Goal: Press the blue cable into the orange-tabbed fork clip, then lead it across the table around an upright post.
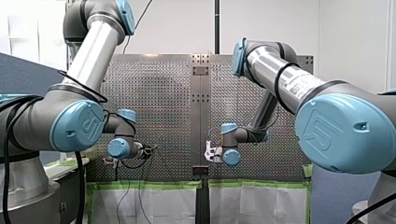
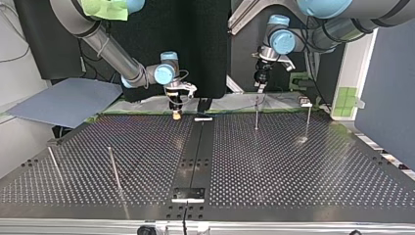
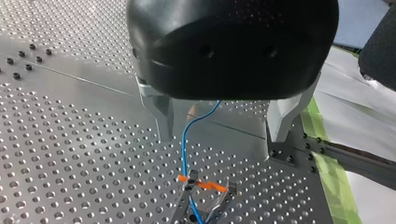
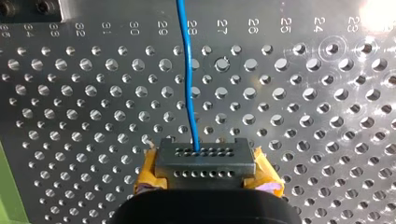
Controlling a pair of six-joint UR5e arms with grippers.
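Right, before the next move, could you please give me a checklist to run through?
1. The right gripper is shut on the blue cable: ok.
2. The left gripper is open, with its fingers wide of the cable: ok.
3. The cable is in the orange-tabbed fork clip. It runs between the prongs, but whether it is pressed fully home: cannot tell.
4. An upright post is ready. One post stands by the left gripper and a far post stands across the table: ok.
5. The cable is free of snags between the clip and the right gripper: cannot tell.
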